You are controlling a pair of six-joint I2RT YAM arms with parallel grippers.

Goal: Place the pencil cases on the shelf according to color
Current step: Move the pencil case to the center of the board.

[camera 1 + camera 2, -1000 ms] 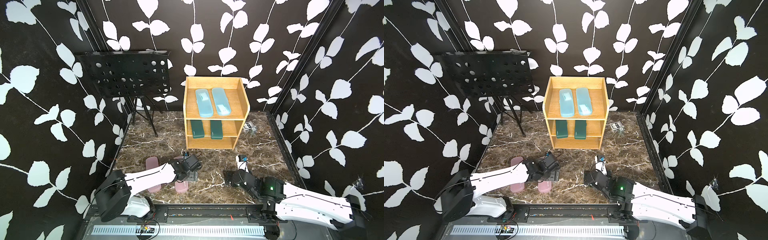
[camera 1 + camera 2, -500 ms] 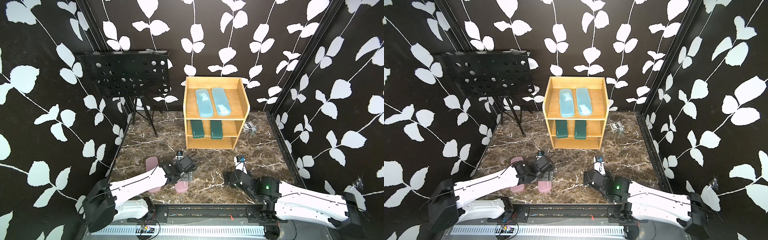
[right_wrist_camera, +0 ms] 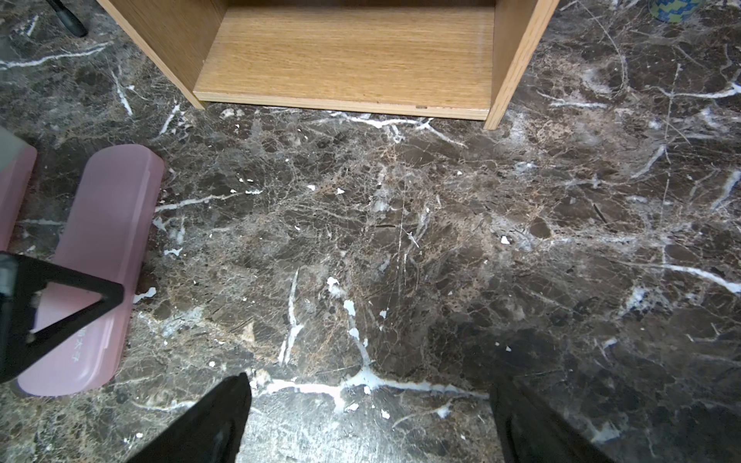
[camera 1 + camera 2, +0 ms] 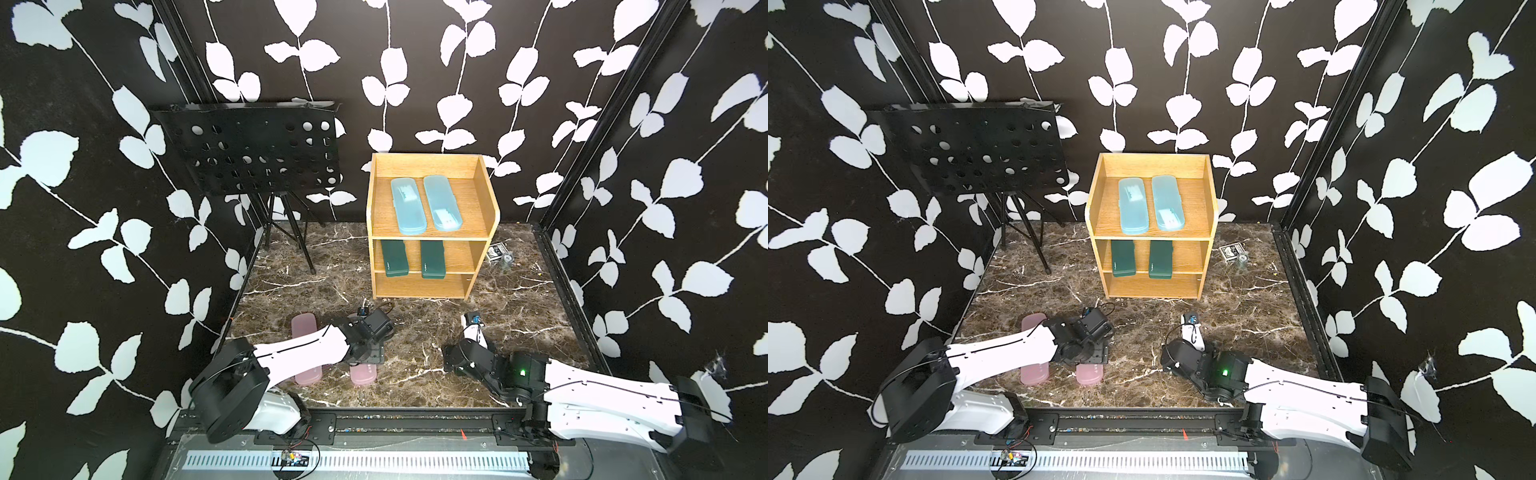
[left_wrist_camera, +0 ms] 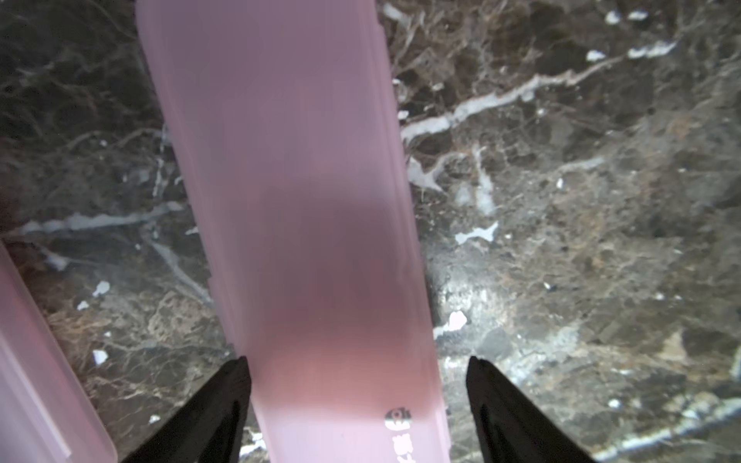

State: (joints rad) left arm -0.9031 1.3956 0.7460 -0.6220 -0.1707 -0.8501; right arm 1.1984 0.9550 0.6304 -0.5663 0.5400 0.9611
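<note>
- The worktop (dark brown marble look, white veins) carries all the things.
- The music stand, black with round holes, stands at the back left.
- The shelf of light wood stands at the back, near the middle. It has not moved since one second ago.
- The left hand is released: its jaws stand on both sides of the inner pink case, one finger just beside the edge and the other apart from it. The hand stays over this same case, while the arm's black elbow has shifted since half a second ago.
- The right hand is spread wide over the bare worktop and grasps nothing (almost the same pose as before).
- Two blue cases lie side by side on the top tier.
- The outer pink case and the inner one lie on the front left of the worktop, unmoved. The left arm crosses above the outer one.
- Two green cases lie on the middle tier, each with a small pale mark at the front end (too small to read).
- The inner pink case bears a round logo and white characters near one end. I cannot read them.
</note>
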